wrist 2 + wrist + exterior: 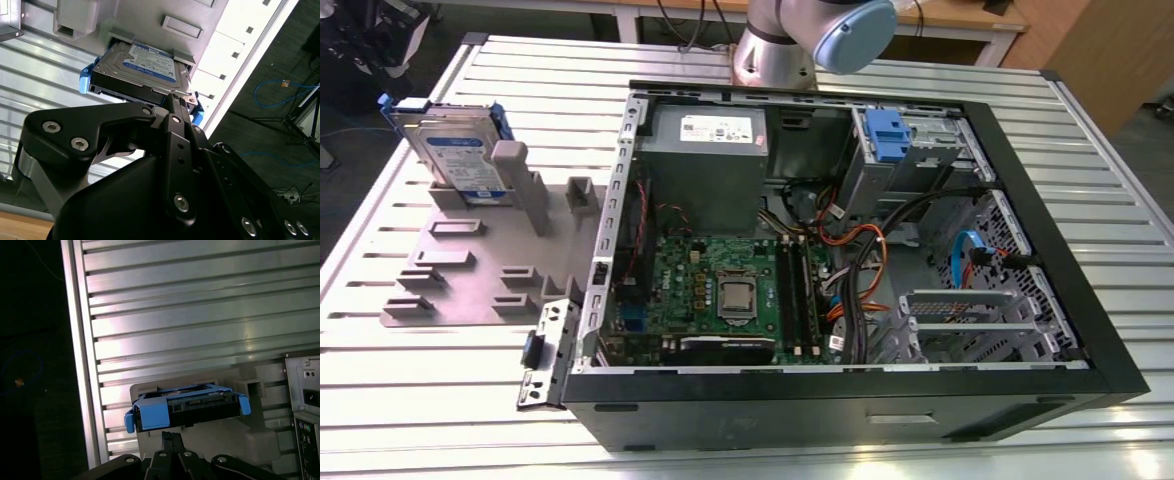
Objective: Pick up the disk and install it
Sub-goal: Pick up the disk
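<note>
Flat silver blue-framed disk [458,150] stands on edge in grey plastic stand [454,270], the exterior view's left; my black gripper [172,100] faces its top edge, apart; the gripper is shut.

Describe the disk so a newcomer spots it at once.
Find the open black computer case. On the exterior view's left of it lies a grey plastic plate, where the silver rectangular disk stands on edge at the far corner. Its blue frame and white-and-blue label set it apart from the plain grey posts.
</note>
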Available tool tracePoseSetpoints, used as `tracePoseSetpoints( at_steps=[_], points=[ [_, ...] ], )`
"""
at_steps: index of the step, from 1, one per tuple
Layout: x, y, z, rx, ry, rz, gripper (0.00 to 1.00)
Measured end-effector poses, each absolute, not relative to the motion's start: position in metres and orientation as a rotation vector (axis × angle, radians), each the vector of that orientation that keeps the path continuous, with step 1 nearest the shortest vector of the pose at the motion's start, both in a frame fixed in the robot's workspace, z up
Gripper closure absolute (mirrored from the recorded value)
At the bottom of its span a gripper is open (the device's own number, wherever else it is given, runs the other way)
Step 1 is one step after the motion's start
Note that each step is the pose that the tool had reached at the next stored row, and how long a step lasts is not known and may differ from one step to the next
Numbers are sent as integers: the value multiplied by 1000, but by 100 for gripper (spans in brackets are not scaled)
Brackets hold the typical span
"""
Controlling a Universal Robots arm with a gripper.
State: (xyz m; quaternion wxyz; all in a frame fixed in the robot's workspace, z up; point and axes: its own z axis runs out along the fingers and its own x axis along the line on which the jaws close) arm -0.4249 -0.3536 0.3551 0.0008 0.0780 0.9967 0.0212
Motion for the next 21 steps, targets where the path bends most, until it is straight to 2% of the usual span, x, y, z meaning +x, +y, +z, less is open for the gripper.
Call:
tracePoseSetpoints(
  at_steps=[21],
  points=[
    [-425, -354, 355, 309, 3123, 67, 89]
  ],
)
